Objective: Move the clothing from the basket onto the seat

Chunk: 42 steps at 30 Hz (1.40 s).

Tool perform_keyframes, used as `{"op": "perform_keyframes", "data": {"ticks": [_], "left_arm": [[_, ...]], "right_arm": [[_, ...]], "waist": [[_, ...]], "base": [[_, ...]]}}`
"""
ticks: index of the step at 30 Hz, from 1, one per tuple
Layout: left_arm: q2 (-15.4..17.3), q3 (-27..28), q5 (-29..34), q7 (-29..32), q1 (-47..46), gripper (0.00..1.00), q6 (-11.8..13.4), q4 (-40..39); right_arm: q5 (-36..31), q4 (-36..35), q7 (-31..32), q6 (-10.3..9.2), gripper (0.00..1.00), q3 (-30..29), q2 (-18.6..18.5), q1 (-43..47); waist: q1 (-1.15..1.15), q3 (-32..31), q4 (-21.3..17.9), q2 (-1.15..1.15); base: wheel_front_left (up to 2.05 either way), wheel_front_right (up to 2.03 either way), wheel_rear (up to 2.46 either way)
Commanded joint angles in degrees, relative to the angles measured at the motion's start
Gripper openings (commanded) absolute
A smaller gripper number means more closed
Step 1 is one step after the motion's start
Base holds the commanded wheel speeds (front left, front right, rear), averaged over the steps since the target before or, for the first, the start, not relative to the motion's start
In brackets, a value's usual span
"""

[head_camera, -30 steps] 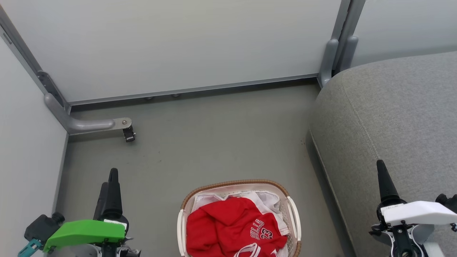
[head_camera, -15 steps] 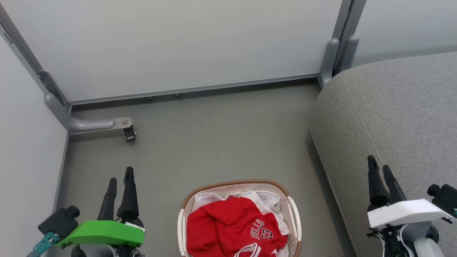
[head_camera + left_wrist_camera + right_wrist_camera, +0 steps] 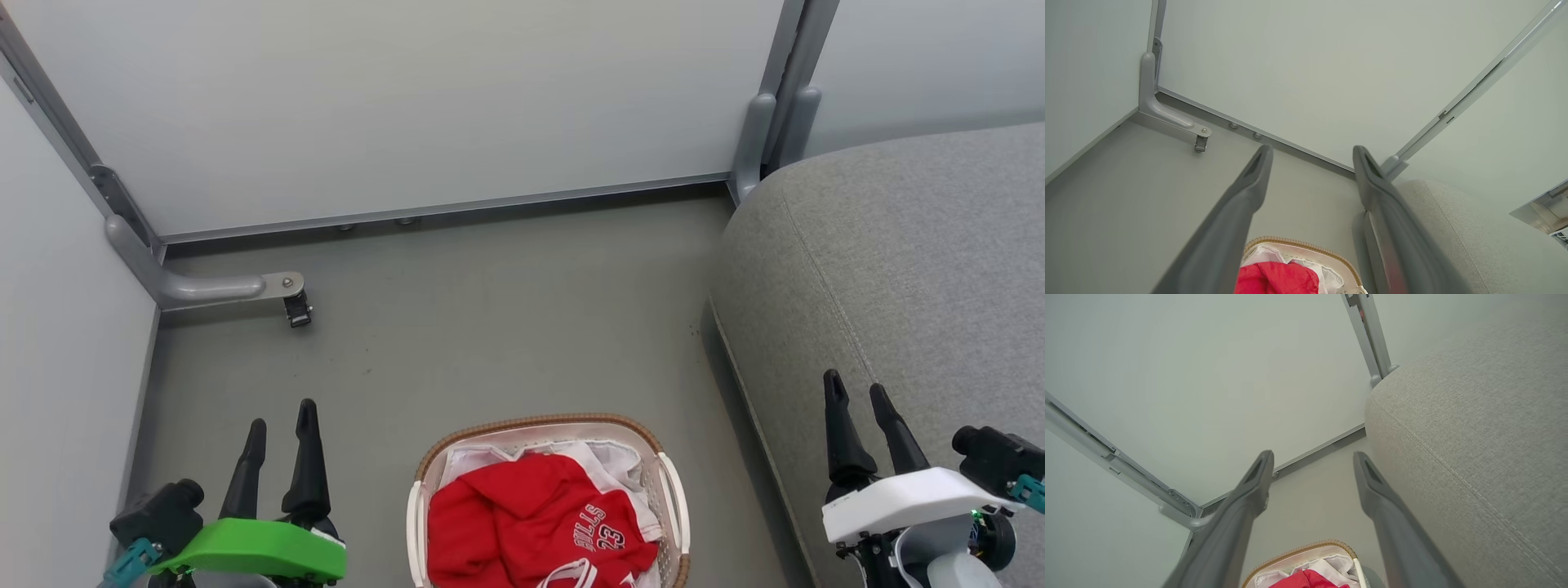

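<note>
Lying heaped in basket [image 3: 539, 422], red clothing [image 3: 522, 514]; left tool [image 3: 283, 415] and right tool [image 3: 855, 382] both spread, empty, either side.

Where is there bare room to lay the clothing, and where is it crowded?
The seat is bare across its visible top, from the rounded edge beside the floor to the wall; the open right hand is over its near part. The floor between basket and wall is bare. Crowded: inside the basket, full of red clothing and white fabric.
</note>
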Motion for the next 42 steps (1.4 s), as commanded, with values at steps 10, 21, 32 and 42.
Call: {"op": "perform_keyframes", "data": {"ticks": [10, 21, 32, 42], "left_arm": [[0.5, 0.3, 6.8, -1.8, 1.0, 1.00, 0.6, 0.4], [0.5, -0.1, 12.4, -3.2, 1.3, 1.00, 0.7, 1.2], [0.5, -0.5, 17.1, -4.4, 2.0, 1.00, 1.2, 2.3], [0.6, -1.0, 20.7, -5.6, 2.3, 1.00, 1.3, 3.2]], "right_arm": [[-9.4, 0.7, -1.8, 0.01, 1.00, 1.2, -0.4, 0.6], [-15.4, 1.6, -3.2, 0.02, 1.00, 1.7, -0.5, 0.9], [-20.6, 1.9, -4.5, 0.02, 1.00, 1.5, -0.6, 1.5], [-25.1, 2.3, -5.6, 0.02, 1.00, 1.7, -0.6, 1.6]], "waist": [[0.00, -0.1, 0.2, 0.00], [0.00, -0.1, 0.2, 0.00], [0.00, -0.2, 0.4, 0.00], [0.00, -0.1, 0.6, 0.00]], "base": [[0.00, 0.00, 0.00], [0.00, 0.00, 0.00], [0.00, 0.00, 0.00], [0.00, 0.00, 0.00]]}}
